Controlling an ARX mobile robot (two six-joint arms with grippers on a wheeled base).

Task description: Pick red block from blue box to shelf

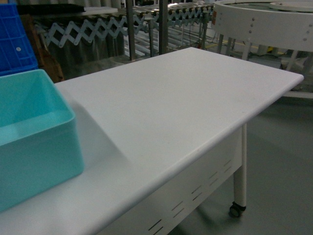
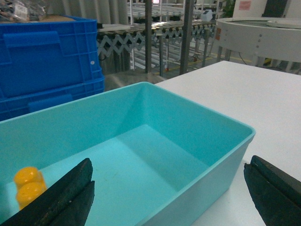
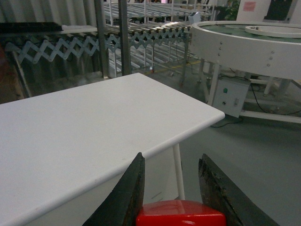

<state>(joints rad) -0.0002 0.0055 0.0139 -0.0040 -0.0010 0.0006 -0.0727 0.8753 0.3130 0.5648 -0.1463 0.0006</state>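
The right gripper (image 3: 171, 188) is clenching the red block (image 3: 181, 217) at the bottom of its wrist frame, beyond the table (image 1: 171, 112) edge. The left gripper (image 2: 169, 188) is hanging released over the blue box (image 2: 207, 155). Judged step: carrying; next, reaching the shelf.

A white table (image 1: 186, 112) on castors fills the frame's middle. Upper left stands a dark blue crate (image 1: 14, 39); upper right, a round white conveyor (image 1: 264, 24) over grey floor (image 1: 283, 186).
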